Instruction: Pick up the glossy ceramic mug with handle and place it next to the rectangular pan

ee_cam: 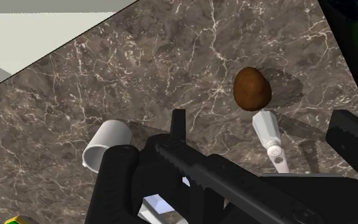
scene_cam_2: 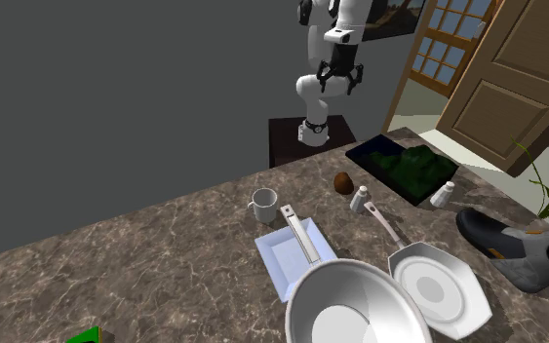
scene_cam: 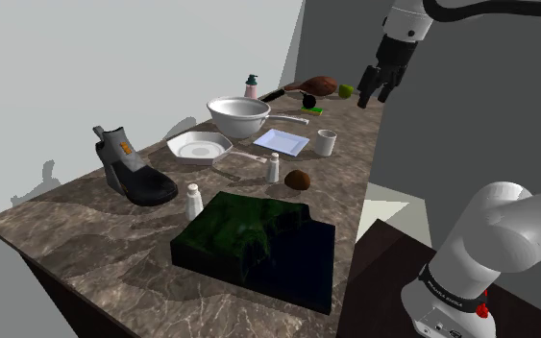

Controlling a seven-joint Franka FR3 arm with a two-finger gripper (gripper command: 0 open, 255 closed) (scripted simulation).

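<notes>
1. The mug (scene_cam: 327, 142) is rendered plain white and upright; its handle is seen in the second exterior view.
2. It is set on the marble counter (scene_cam: 95, 226), well below the spread, empty claw (scene_cam: 373, 100).
3. In the wrist view, part of the mug is hidden by the claw's black body.

White mug (scene_cam: 327, 142) stands upright just beside the pale rectangular pan (scene_cam: 281, 143).

Gripper (scene_cam: 375, 88) stands high over the counter (scene_cam: 95, 245). Below it on the counter: mug (scene_cam: 327, 142), just beside the rectangular pan (scene_cam: 282, 143). Shaker (scene_cam: 274, 167) and egg-shaped object (scene_cam: 298, 180) lie between pan and large tray (scene_cam: 297, 259).
</notes>
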